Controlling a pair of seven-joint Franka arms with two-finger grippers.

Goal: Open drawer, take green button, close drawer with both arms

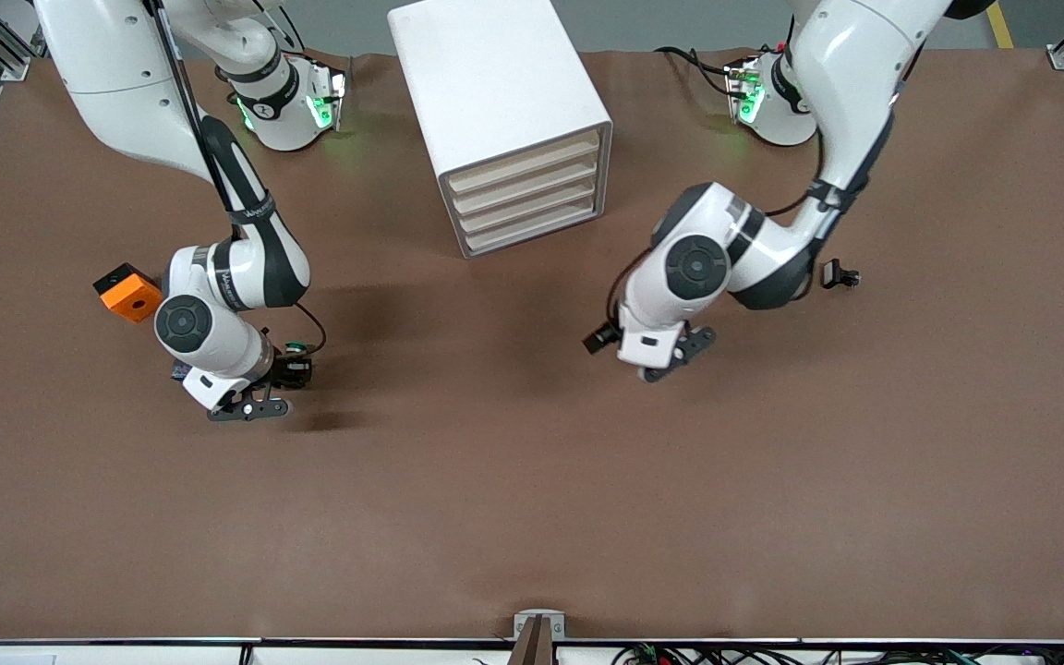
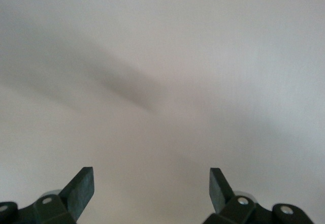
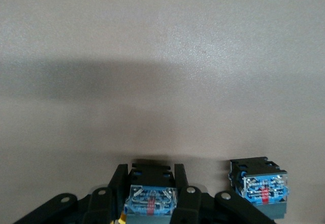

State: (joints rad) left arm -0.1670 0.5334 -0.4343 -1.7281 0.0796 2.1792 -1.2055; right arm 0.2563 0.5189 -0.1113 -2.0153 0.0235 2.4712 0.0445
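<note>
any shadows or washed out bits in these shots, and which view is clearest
Front view is sharpest: soft arm shadows fall on the brown table, green status lights glow at both bases. Left wrist view is pale and washed out, one diffuse shadow streak above the open left gripper. Right wrist view shows a broad dark shadow band; the right gripper is shut on a button, cropped at the frame edge.
</note>
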